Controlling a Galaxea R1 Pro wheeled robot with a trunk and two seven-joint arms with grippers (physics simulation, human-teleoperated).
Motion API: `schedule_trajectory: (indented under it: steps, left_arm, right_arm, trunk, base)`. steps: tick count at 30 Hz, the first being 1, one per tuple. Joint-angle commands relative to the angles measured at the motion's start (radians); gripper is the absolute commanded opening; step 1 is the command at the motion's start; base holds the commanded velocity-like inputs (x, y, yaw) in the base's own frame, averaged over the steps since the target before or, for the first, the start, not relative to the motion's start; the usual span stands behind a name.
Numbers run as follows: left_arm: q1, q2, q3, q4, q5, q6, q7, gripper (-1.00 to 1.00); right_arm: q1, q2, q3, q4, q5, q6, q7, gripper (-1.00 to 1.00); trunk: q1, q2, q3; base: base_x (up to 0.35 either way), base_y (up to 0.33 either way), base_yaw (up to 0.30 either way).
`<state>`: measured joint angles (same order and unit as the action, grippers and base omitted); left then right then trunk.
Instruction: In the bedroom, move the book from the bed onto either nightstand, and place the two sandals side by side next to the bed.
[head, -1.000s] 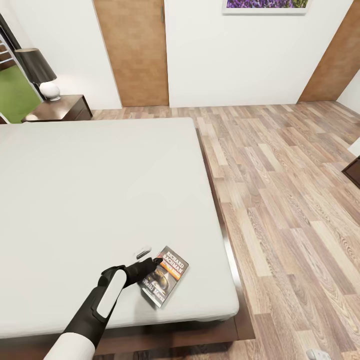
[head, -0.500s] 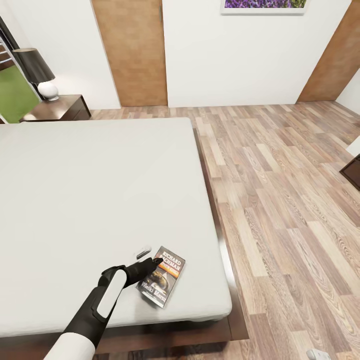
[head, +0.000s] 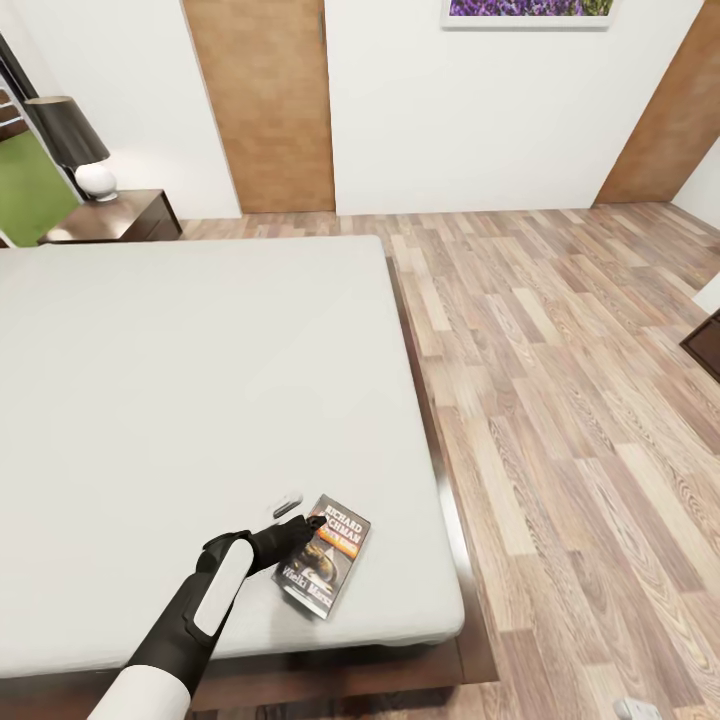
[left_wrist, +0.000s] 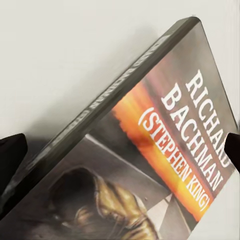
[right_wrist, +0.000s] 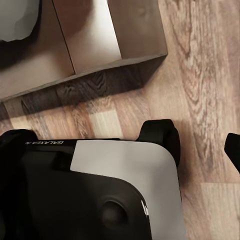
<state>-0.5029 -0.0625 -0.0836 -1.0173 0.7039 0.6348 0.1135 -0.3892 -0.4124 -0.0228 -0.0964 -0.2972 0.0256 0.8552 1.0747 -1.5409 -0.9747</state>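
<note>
- One arm, the left, reaches up from the lower edge of the head view, its white forearm giving way to a black wrist angled toward the near right corner of the bed (head: 200, 380).
- Its left gripper (head: 298, 527) lies low over the mattress at the near-left edge of the book (head: 324, 566), one dark finger on the cover's edge and a pale-tipped finger just beyond it on the sheet.
- From the left wrist view, two dark fingertips (left_wrist: 10, 155) stand wide apart at the frame's sides with the book (left_wrist: 150, 160) between them; whether they press on it I cannot tell.
- That book rests on the mattress close to the bed's near right corner, cover up, white "RICHARD BACHMAN" lettering and an orange band showing; its spine edge looks slightly raised in the wrist view.
- Right gripper (right_wrist: 202, 142) hangs over the wood-plank floor (right_wrist: 200, 75), its two dark fingertips spread, nothing between them, beside the robot's own dark and white body and the corner of the brown bed frame (right_wrist: 100, 55).
- Farther off, beyond the mattress at the left, a nightstand (head: 115, 217) carries a lamp (head: 75, 145) with a black shade and white base.
- Farthest, two brown wooden doors (head: 265, 100) break the white wall.
</note>
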Motion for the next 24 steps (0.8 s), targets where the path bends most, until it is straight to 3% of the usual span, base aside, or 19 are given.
schedule_trajectory:
  steps: [1, 7, 24]
  left_arm:
    - [0.0, 0.0, -0.001, -0.001, 0.008, 0.002, 0.009, 1.0]
    - [0.0, 0.001, -0.001, -0.001, 0.008, 0.002, 0.009, 1.0]
    - [0.0, 0.0, -0.002, -0.001, 0.008, 0.002, 0.009, 1.0]
  right_arm:
    - [0.0, 0.0, -0.002, 0.001, -0.002, 0.003, 0.004, 1.0]
    - [0.0, 0.0, -0.002, 0.001, -0.002, 0.003, 0.004, 1.0]
    - [0.0, 0.0, -0.002, 0.001, -0.002, 0.002, 0.004, 1.0]
  trunk:
    - [0.0, 0.0, -0.001]
    - [0.0, 0.0, -0.001]
    - [0.0, 0.0, -0.001]
  base:
    - [0.205, 0.0, 0.0]
    - [0.176, 0.0, 0.0]
    - [0.015, -0.048, 0.0]
